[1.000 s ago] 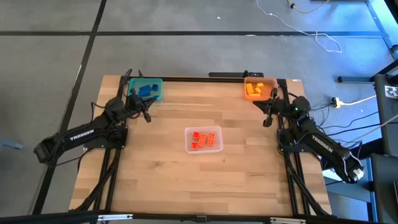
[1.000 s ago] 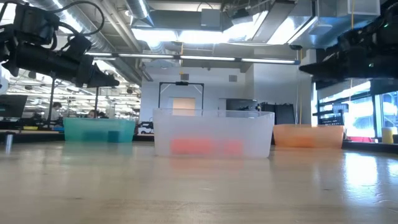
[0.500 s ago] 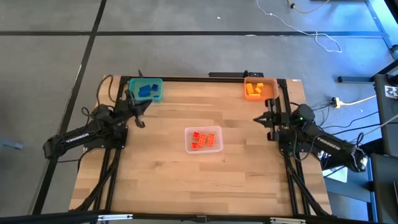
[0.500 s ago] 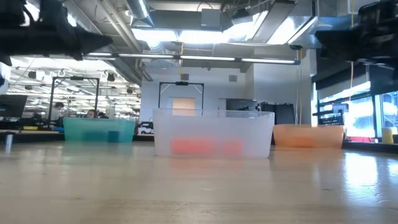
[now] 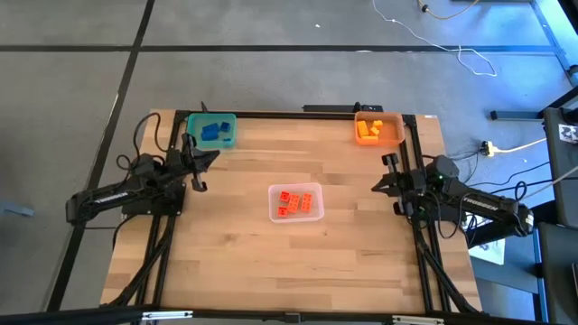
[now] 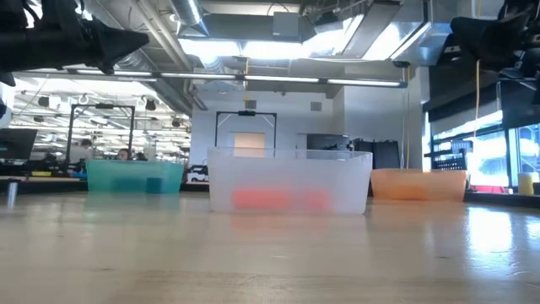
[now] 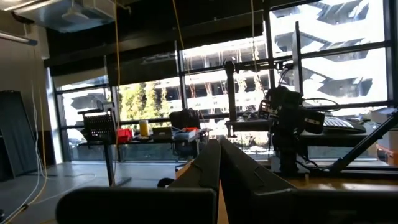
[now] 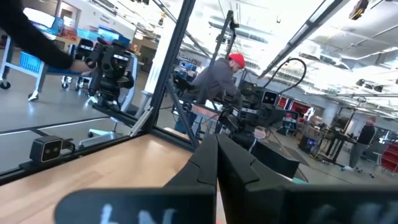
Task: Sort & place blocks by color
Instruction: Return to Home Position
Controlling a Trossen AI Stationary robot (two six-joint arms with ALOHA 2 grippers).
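**A:** From above, where do the blocks lie?

**B:** None are loose on the table (image 5: 271,262). The blue blocks (image 5: 213,132) are in the teal bin (image 5: 231,141) at the far left corner. The yellow and orange blocks (image 5: 368,132) are in the orange bin (image 5: 394,137) at the far right corner. The red-orange blocks (image 5: 290,203) are in the clear bin (image 5: 314,215) in the middle.

**A:** And the arms?

**B:** The left gripper (image 5: 204,159) hovers by the left edge, just nearer than the teal bin. The right gripper (image 5: 379,186) hovers by the right edge, well apart from the orange bin. Neither carries anything.

**A:** The table-level view?

**B:** It shows three bins: teal on the left, clear in the middle and nearest, orange on the right. There is a reddish blur low behind the clear wall. Both arms are dark shapes high in the upper corners, well above the bins.

**A:** Left wrist view?

**B:** Its fingers (image 7: 205,168) meet in a point, closed on nothing, aimed level across toward the other arm.

**A:** Right wrist?

**B:** The same. Its fingers (image 8: 204,163) are pressed together and empty, over the wood. A person (image 8: 219,78) is in the room beyond.

**A:** So which step is this?

**B:** I judge the sorting done, and the step in hand is the return to rest. That calls only for folding each arm down to its parked pose. Elbows and closed fingers should stay off the bin rims so nothing gets nudged.
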